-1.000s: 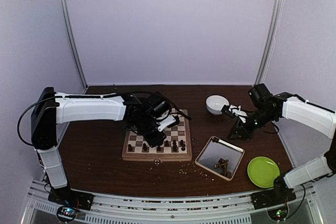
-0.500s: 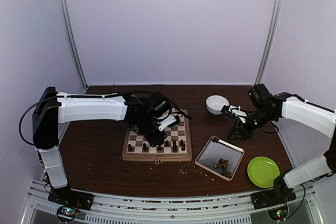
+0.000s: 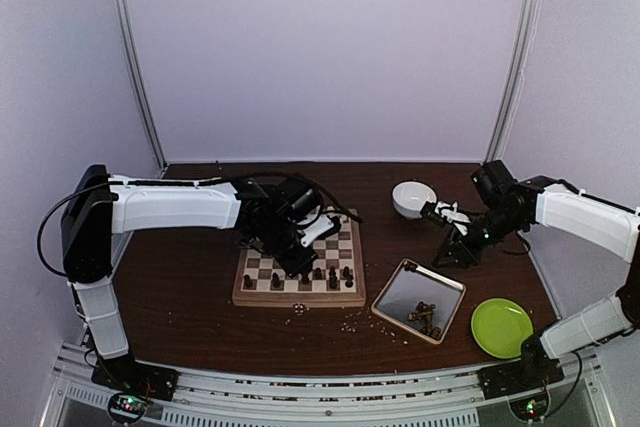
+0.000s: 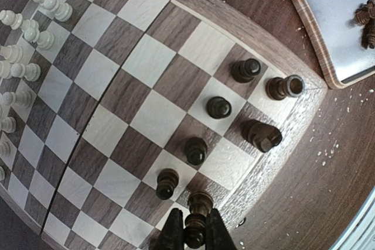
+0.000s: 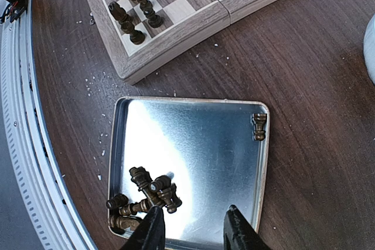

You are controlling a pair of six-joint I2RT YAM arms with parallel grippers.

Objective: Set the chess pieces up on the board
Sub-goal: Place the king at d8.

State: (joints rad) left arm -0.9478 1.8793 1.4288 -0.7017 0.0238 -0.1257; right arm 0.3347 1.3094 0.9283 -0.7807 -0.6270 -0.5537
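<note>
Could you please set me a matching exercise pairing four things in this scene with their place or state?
Things:
1. left pincer
2. right pincer
3. cream turned wooden chess pieces
4. round lime-green plate

States:
A. right of the shiny rectangular metal tray in the top view
B. open, holding nothing
C. ranked along one side of the checked wooden chessboard
D. shut on a dark brown wooden chess piece

Pairs: 1-D, 2-B, 3-C, 4-A.
</note>
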